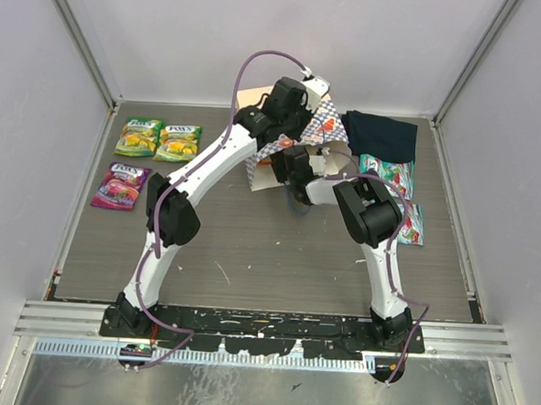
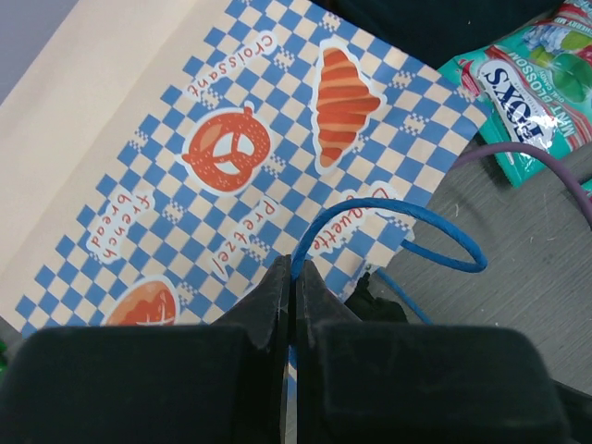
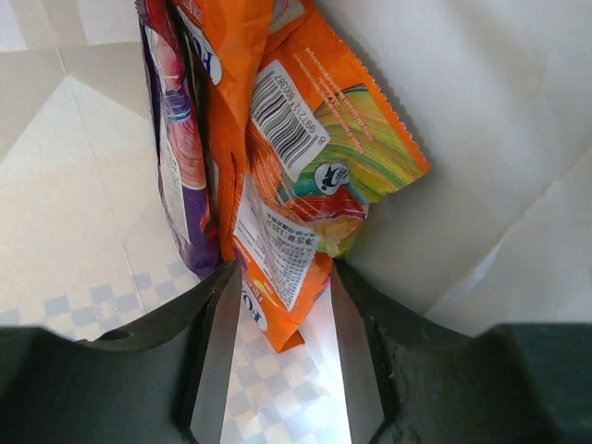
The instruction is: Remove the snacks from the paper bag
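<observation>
The paper bag (image 1: 328, 125) lies at the back middle; its checkered band with pretzel and croissant prints (image 2: 231, 157) fills the left wrist view. My left gripper (image 2: 294, 270) is shut on the bag's blue string handle (image 2: 435, 227) and shows above the bag in the top view (image 1: 293, 101). My right gripper (image 3: 282, 342) is open inside the bag, its fingers either side of the lower corner of an orange pouch (image 3: 277, 185). A purple pouch (image 3: 180, 157) stands to the left of it. Two green-yellow pouches (image 1: 159, 140) and a purple one (image 1: 121, 186) lie on the table at the left.
A dark navy folded cloth (image 1: 382, 134) lies right of the bag. Teal-white pouches (image 1: 389, 173) lie below it, another (image 1: 412, 226) nearer the right arm; one shows in the left wrist view (image 2: 527, 83). Grey walls enclose the table on three sides.
</observation>
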`<action>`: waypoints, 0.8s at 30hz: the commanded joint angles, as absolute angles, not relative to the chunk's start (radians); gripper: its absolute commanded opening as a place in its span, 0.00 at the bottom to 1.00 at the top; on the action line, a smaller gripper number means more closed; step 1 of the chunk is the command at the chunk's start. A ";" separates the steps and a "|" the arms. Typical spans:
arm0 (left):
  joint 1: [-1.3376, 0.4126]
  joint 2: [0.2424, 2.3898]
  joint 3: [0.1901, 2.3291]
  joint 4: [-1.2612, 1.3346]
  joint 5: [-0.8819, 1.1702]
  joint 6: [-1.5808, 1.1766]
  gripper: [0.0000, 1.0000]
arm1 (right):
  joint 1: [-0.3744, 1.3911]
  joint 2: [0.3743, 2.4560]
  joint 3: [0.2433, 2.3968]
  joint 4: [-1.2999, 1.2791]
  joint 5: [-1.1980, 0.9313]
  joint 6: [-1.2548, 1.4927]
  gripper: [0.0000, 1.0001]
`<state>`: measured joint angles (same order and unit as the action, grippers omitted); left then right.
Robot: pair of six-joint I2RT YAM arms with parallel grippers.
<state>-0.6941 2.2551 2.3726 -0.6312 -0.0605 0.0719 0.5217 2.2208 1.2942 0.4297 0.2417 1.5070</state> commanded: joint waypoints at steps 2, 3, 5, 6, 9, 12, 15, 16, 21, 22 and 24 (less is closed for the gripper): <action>-0.680 2.141 2.307 -0.571 -0.097 0.096 0.00 | 0.516 2.299 1.395 0.351 0.261 1.516 0.39; -0.675 2.135 2.294 -0.566 -0.096 0.093 0.00 | 0.513 2.302 1.403 0.359 0.256 1.509 0.28; -0.665 2.133 2.291 -0.566 -0.095 0.089 0.00 | 0.509 2.292 1.401 0.374 0.240 1.494 0.06; -0.659 2.132 2.292 -0.567 -0.095 0.087 0.00 | 0.509 2.276 1.390 0.378 0.236 1.483 0.01; -0.642 2.127 2.280 -0.561 -0.095 0.078 0.00 | 0.516 2.192 1.291 0.430 0.241 1.464 0.01; -0.627 2.117 2.254 -0.536 -0.105 0.082 0.00 | 0.519 2.079 1.157 0.470 0.208 1.448 0.01; -0.619 2.113 2.241 -0.522 -0.122 0.101 0.00 | 0.523 1.922 1.027 0.472 0.149 1.426 0.01; -0.618 2.110 2.234 -0.514 -0.130 0.111 0.00 | 0.524 1.865 0.987 0.465 0.135 1.415 0.01; -0.606 2.087 2.177 -0.468 -0.147 0.149 0.00 | 0.526 1.563 0.837 0.266 0.088 1.303 0.01; -0.600 2.084 2.174 -0.466 -0.146 0.149 0.00 | 0.526 1.494 0.812 0.213 0.091 1.278 0.01; -0.586 2.078 2.159 -0.462 -0.142 0.148 0.00 | 0.526 1.360 0.757 0.113 0.104 1.238 0.01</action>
